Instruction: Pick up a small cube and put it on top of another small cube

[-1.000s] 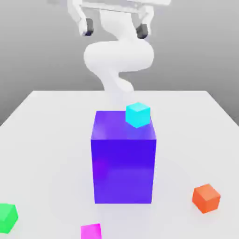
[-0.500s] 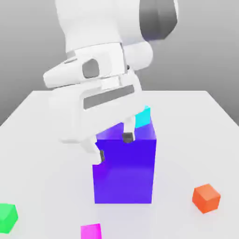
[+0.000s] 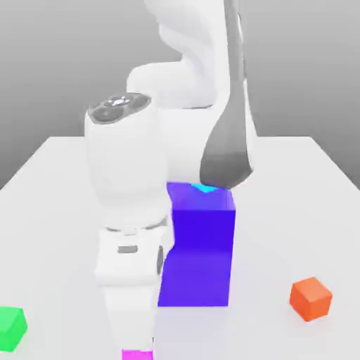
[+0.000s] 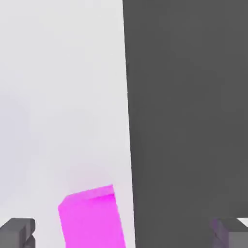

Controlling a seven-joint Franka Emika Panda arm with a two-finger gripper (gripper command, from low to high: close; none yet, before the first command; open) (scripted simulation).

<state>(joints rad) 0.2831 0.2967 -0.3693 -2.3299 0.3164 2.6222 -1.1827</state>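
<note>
The small cube [image 3: 137,354] is bright magenta and sits on the white table at the near edge, its top just showing under my hand. In the hand view the small cube [image 4: 92,218] lies between my fingers, closer to one dark fingertip [image 4: 17,232] than to the other, and touches neither. My gripper [image 4: 123,235] is open, with its jaws spread much wider than the cube. A cyan cube [image 3: 204,188] rests on top of the big blue-purple block [image 3: 200,253]; my arm hides most of it.
An orange cube [image 3: 310,297] sits at the exterior view's right and a green cube [image 3: 10,327] at its left near corner. The tall block stands just behind my hand. The table edge [image 4: 127,121] runs close beside the magenta cube, with dark ground beyond.
The arm has swung from high at the back down to the front of the table, over the magenta cube. It now covers the block's left side and most of the cyan cube.
</note>
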